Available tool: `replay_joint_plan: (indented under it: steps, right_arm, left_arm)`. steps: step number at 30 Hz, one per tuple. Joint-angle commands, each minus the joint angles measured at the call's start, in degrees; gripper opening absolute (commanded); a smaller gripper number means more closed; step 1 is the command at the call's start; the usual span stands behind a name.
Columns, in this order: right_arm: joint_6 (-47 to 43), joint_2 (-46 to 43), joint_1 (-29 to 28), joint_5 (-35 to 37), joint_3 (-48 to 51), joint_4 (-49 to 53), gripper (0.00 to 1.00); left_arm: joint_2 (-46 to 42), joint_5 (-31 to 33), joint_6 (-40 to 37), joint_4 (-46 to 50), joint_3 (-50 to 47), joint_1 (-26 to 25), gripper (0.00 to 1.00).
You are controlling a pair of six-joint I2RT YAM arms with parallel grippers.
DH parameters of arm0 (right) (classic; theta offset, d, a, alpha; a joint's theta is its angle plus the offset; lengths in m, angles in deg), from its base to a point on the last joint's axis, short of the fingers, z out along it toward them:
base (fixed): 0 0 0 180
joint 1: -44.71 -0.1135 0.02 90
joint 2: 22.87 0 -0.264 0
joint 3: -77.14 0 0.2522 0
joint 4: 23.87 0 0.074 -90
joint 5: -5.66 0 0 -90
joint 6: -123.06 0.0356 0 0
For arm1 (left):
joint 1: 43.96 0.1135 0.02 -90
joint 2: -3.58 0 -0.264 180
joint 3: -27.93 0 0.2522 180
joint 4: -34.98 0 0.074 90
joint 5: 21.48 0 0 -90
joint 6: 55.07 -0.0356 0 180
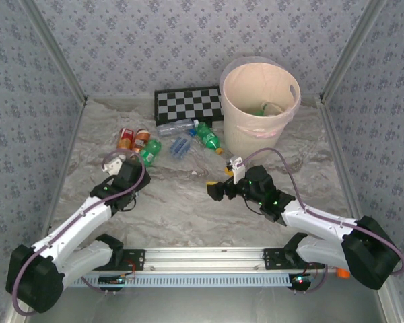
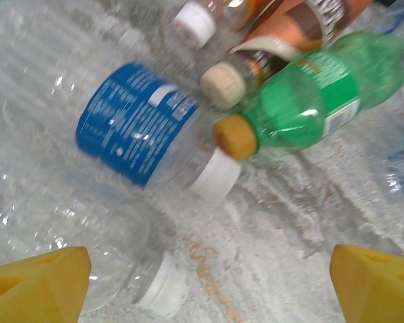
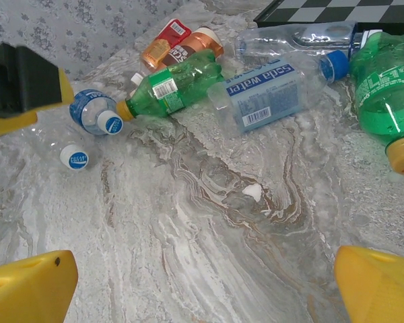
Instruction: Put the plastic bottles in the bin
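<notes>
Several plastic bottles lie on the marble table left of the bin [image 1: 259, 128], which holds a green bottle [image 1: 261, 110]. My left gripper [image 1: 124, 161] is open and low over the pile. A clear bottle with a white cap [image 2: 131, 269] lies just inside its left fingertip [image 2: 37, 282], and a blue-labelled bottle [image 2: 138, 128] and a green one with a yellow cap [image 2: 303, 108] lie beyond. My right gripper [image 3: 202, 289] hangs open over bare table, nothing between its fingers. Ahead of it lie a green bottle [image 3: 175, 84] and a soda-water bottle [image 3: 269, 94].
A black-and-white checkerboard [image 1: 188, 103] lies flat at the back, left of the bin. Two orange-red bottles [image 1: 133, 138] sit at the pile's far left. Patterned walls close in the table on three sides. The rail [image 1: 202, 259] with both arm bases runs along the near edge.
</notes>
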Motion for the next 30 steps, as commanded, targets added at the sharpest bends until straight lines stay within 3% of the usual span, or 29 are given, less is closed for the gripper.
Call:
replay_joint_plan:
  steps: [1,16,23,30]
  right_arm:
    - [-0.3,-1.0,-0.4,1.1,-0.5,-0.2,1.00]
    - [-0.5,-1.6,-0.5,1.5,-0.4,0.1,1.00]
    - [-0.6,-1.7,-0.5,1.6,-0.5,0.2,1.00]
    - [-0.6,-1.7,-0.6,1.7,-0.5,0.2,1.00]
  left_arm:
    - [0.7,-1.6,5.4,0.3,-1.1,0.5,0.89]
    - [7.1,-3.7,14.1,-0.7,-3.8,1.1,0.73]
    - [9.6,-4.2,13.2,-1.5,-2.8,2.1,0.72]
    - [6.4,-3.6,14.0,2.0,-2.4,2.0,0.73]
